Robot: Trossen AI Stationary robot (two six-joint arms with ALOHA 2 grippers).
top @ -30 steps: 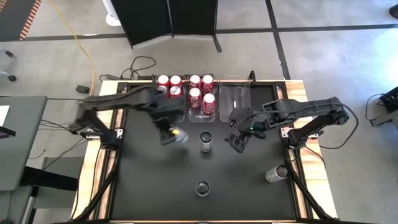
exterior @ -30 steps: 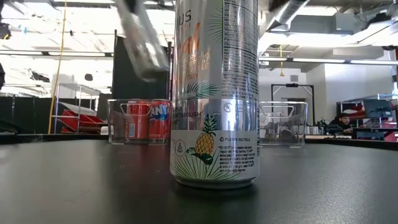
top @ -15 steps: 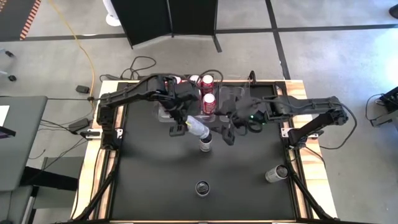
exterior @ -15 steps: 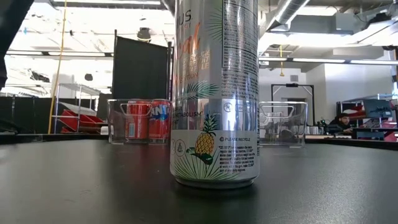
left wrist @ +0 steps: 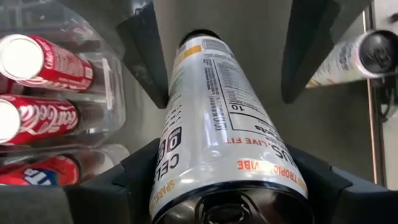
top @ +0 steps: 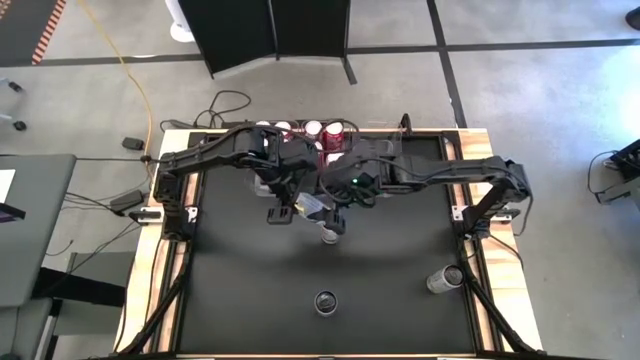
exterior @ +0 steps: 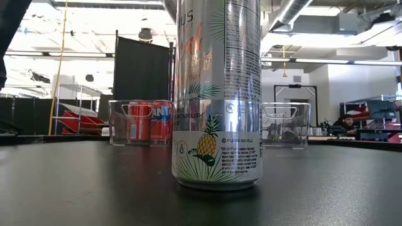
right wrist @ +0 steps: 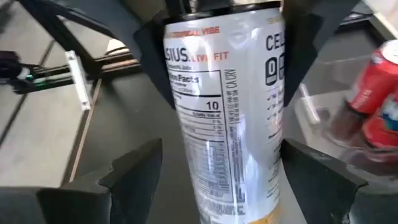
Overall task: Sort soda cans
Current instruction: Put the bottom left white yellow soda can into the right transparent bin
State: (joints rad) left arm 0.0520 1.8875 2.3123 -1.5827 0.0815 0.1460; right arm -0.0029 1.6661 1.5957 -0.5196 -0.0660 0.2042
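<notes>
My left gripper (top: 292, 207) is shut on a silver soda can (top: 312, 207) that hangs slanted above the table's middle. In the left wrist view this can (left wrist: 217, 124) runs lengthwise between the fingers. My right gripper (top: 337, 203) has come in from the right. Its open fingers (right wrist: 134, 171) stand on either side of the can's free lower end (right wrist: 239, 186), and no touch shows. A second silver can (top: 329, 231) stands on the table just below. Red soda cans (top: 333, 135) fill the clear bins at the far edge. My left gripper pinches the silver can's body (left wrist: 171, 93) between its two fingers. The can lies along the fingers, its dark-rimmed end (left wrist: 230, 208) far back toward the palm. The fingers slant down from the table's left. The can hangs tilted, clear of the table.
A silver can (top: 325, 301) stands near the front edge and fills the low view (exterior: 217, 94). Another silver can (top: 443, 278) is by the right edge. An empty clear bin (exterior: 286, 123) stands right of the bins holding red cans (exterior: 149, 121).
My left gripper has carried the silver can up and toward the table's middle, rolling so the can tipped into a slant. My right gripper has swept toward the table's left and now stands with its open fingers around the can's free end.
</notes>
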